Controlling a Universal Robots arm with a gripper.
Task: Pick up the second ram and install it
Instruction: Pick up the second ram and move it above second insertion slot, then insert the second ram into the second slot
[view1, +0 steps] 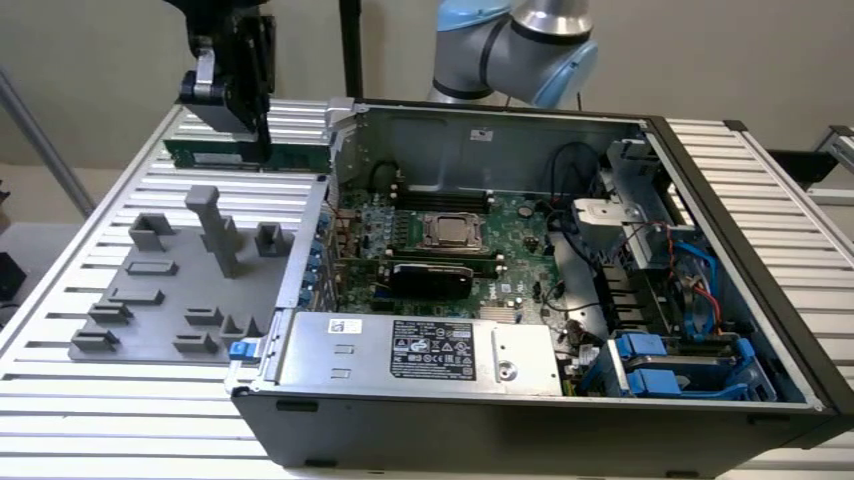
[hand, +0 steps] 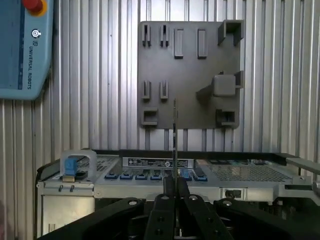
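Closest in, the open computer case sits on the slatted counter. It's got the power supply up front, blue drive caddies in the corner on the exterior view's right, and the motherboard with its silver processor further back. The grey fixture plate is just beside the case on the exterior view's left. Furthest back, the tool is pinched tight on the second ram, long side level, beyond the plate and near the case's back corner.

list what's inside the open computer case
A green motherboard with a silver processor, a power supply, blue drive carriers, cables. What lies under the power supply is covered. The gripper holds the second ram outside.
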